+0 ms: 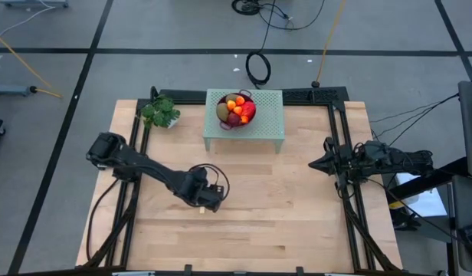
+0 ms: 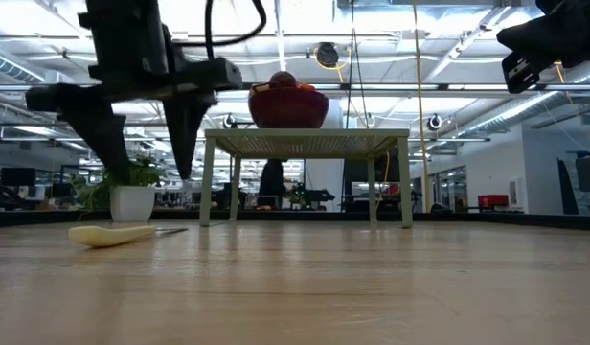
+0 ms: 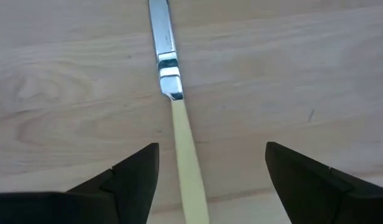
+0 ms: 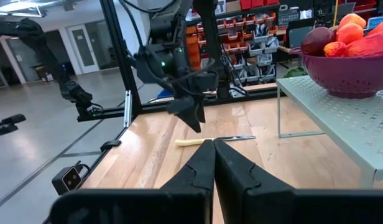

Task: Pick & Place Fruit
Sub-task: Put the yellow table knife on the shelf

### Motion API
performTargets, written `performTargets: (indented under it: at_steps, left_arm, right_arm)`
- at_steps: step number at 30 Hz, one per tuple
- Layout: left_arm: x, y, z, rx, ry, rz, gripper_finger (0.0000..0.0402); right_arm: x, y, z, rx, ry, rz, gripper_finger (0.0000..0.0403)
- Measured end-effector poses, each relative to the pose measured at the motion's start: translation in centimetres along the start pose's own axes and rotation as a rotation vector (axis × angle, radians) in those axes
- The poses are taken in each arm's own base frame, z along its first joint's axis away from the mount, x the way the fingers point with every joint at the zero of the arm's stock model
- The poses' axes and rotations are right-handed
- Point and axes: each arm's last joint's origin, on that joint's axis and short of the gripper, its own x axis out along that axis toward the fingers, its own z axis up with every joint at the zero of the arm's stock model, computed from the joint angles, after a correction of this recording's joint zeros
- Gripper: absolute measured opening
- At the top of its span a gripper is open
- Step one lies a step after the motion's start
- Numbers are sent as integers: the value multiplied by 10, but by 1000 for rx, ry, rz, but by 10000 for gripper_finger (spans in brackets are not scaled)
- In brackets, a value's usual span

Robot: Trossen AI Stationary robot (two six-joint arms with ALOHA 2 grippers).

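The left gripper (image 1: 208, 201) hangs spread wide, straddling the knife (image 3: 179, 124) lying on the table (image 1: 297, 215), apparently to seize it, while the fruit (image 1: 237, 110) sits in the bowl (image 4: 350, 78) on the stand (image 1: 268, 124); the right gripper (image 4: 212, 163) waits pinched together at the table's edge.

You get bright, even light from ceiling strips (image 2: 46, 72) overhead in the low view, which glare white. Shadows on the counter (image 1: 282, 199) are soft and faint. The left wrist view shows a sheen on the knife blade (image 3: 161, 37), and the near fingers (image 3: 132, 180) blur.
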Motion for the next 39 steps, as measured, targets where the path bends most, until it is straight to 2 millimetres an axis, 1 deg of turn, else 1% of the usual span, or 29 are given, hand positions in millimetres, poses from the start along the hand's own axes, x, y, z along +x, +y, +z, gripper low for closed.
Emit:
performTargets:
  at_steps: [10,16,21,25,29,35,39]
  left_arm:
    - [35,-6,-8,34,84,114,294]
    - [49,-7,-14,34,156,162,294]
    - [53,-9,-16,53,165,161,288]
    - [54,-11,-16,53,167,146,252]
    - [55,-13,-16,55,147,114,197]
    - [55,-14,-17,62,143,111,114]
    - [55,-13,-17,64,142,111,66]
  right_arm:
    - [0,0,0,16,0,0,0]
    - [0,0,0,18,0,0,0]
    - [0,0,0,18,1,0,0]
    - [0,0,0,18,1,-1,0]
    - [0,0,0,19,3,-1,0]
    - [0,0,0,19,3,-1,0]
    - [0,0,0,19,3,-1,0]
